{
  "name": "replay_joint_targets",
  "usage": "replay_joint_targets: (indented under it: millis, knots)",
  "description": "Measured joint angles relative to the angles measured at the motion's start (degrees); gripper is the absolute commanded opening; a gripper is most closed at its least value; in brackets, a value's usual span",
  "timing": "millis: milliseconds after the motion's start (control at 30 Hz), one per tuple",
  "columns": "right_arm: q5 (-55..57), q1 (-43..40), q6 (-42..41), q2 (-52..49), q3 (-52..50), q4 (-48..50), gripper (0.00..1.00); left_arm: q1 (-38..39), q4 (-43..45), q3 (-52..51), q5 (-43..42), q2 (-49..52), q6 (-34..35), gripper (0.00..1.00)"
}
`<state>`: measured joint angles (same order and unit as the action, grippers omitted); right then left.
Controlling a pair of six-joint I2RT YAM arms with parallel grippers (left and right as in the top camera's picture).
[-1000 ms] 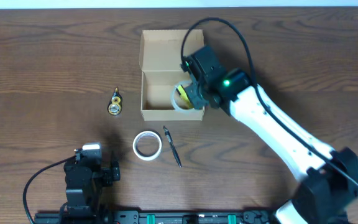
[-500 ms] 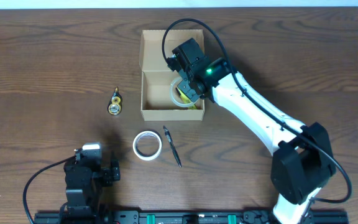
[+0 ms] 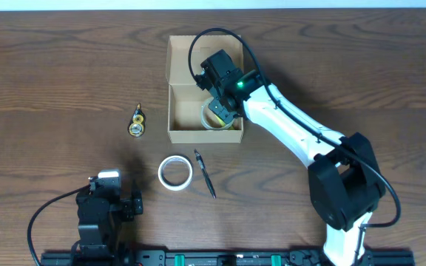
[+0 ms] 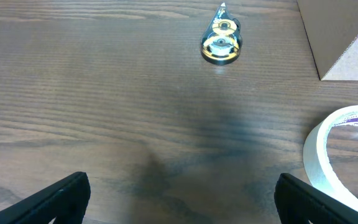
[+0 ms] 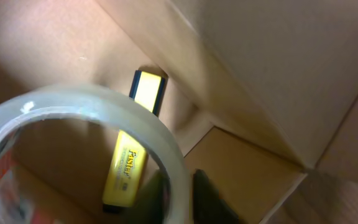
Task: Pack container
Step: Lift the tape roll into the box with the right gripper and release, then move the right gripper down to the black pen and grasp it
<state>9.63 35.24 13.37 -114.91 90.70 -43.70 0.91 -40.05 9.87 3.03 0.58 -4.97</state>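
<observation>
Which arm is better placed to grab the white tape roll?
Left, probably: the open left gripper is near the white tape roll; the right gripper is letting go of a clear tape roll inside the brown cardboard box.

Clear tape roll point(image 5: 98, 106) close up, its rim between my opening dark fingers point(image 5: 213, 199), inside the cardboard box point(image 5: 260, 74), yellow highlighter point(image 5: 129, 168) lying on its floor beyond the roll

Six items on the table, in five kinds.
One cardboard box point(image 3: 183, 66); two large tape rolls, namely one clear roll point(image 5: 98, 106) and one white roll point(image 3: 175, 172); one small yellow tape dispenser point(image 3: 137, 122); one black pen point(image 3: 204, 174); one yellow highlighter point(image 5: 129, 168).
</observation>
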Motion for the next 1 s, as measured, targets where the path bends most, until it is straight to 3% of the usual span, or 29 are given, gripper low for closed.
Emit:
replay_joint_targets:
  millis: [467,533,567,600,667,1000]
  knots:
    - [-0.09,0.00,0.39,0.00,1.11,2.32,0.42,0.00,0.00,0.00,0.00,0.00,0.00,0.95]
    - [-1.38,0.00,0.33,0.04,3.08,0.09,0.54,0.00,0.00,0.00,0.00,0.00,0.00,0.95]
    - [-3.06,0.00,-0.20,0.17,4.76,-2.03,0.80,0.00,-0.02,0.00,-0.02,0.00,0.00,0.95]
    - [-4.66,0.00,-0.85,0.59,5.97,-3.76,0.91,0.00,0.00,0.00,0.00,0.00,0.00,0.95]
    - [-6.71,0.02,-2.43,1.97,6.82,-6.84,0.98,0.00,0.00,0.00,0.00,0.00,0.00,0.95]
    - [-13.27,0.00,-12.52,16.15,5.33,-23.12,0.98,0.00,0.02,0.00,0.00,0.00,0.00,0.95]
